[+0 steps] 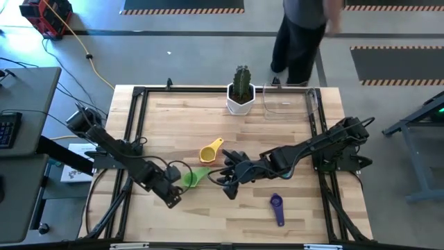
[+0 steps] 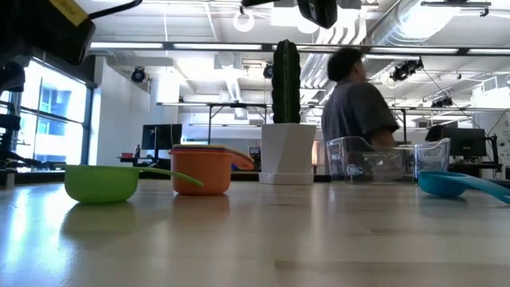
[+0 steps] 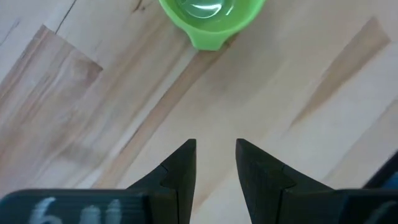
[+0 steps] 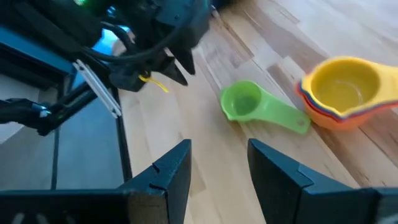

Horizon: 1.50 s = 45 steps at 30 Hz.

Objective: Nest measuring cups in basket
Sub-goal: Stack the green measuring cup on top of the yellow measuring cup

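Note:
A green measuring cup (image 1: 194, 177) lies on the wooden table, bowl up, between my two grippers; the left wrist view shows it as the green cup (image 3: 208, 15). A yellow cup nested in an orange-red one (image 1: 210, 151) stands just beyond it. A blue cup (image 1: 277, 208) lies near the front right. The clear basket (image 1: 288, 102) stands at the far edge beside the cactus pot. My left gripper (image 3: 216, 146) is open, pointing down at bare wood near the green cup. My right gripper (image 4: 219, 149) is open above the table, right of the green cup (image 4: 261, 109).
A white pot with a cactus (image 1: 241, 94) stands at the far edge, left of the basket. A dark metal frame (image 1: 135, 118) borders the table. A person (image 1: 302, 35) stands beyond the far edge. Bare wood lies along the front edge (image 1: 229, 226).

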Each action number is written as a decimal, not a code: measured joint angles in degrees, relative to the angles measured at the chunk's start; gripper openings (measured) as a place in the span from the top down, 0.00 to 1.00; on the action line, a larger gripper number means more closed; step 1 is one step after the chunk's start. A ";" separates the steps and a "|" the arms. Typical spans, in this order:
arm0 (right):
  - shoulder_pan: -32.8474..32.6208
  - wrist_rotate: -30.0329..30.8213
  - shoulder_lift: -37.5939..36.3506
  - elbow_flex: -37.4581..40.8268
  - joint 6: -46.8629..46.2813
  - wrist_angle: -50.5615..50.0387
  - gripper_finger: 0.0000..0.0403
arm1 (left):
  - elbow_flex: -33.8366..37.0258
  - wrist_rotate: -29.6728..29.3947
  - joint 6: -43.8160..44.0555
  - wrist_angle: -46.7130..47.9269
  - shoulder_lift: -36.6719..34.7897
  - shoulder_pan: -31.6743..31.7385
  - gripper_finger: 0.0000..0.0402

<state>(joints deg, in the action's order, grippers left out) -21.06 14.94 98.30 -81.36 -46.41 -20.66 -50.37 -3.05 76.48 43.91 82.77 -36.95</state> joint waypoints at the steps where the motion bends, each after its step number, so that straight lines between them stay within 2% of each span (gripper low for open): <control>1: 0.00 0.02 0.00 0.00 0.51 0.91 0.63 | 0.00 -0.03 0.01 0.06 -0.40 0.00 0.74; 11: 0.00 0.07 0.00 0.00 8.02 8.84 0.63 | 0.00 -1.13 -0.23 2.82 -5.69 -0.02 0.74; 19: 1.84 0.91 0.00 0.00 17.77 17.46 0.63 | 0.00 -0.51 -2.58 4.16 -14.18 -0.02 0.74; 24: 4.63 -1.75 -0.02 0.00 23.35 27.03 0.63 | 0.00 -3.68 -2.59 3.82 -20.57 0.00 0.74; 28: 7.07 -2.80 -0.02 0.00 25.02 29.39 0.63 | 0.00 -6.09 -2.67 4.03 -25.50 0.00 0.74; 31: 8.86 -5.97 0.07 0.00 25.04 30.92 0.63 | 0.00 -9.10 -3.69 4.63 -29.31 0.00 0.74; 36: 11.28 -11.71 2.94 0.00 24.50 40.65 0.63 | 0.00 -15.66 -5.19 4.57 -34.78 0.05 0.74; 40: 12.21 -12.07 5.96 0.00 26.92 46.84 0.63 | 0.00 -18.74 -6.22 4.80 -38.09 0.07 0.74; 45: 13.16 -12.62 9.15 0.00 32.55 47.59 0.63 | 0.00 -20.45 -7.46 4.80 -40.66 0.07 0.74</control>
<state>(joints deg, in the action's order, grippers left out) -7.90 2.32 107.45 -81.36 -13.87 26.94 -50.37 -23.49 69.02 48.71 42.12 -36.88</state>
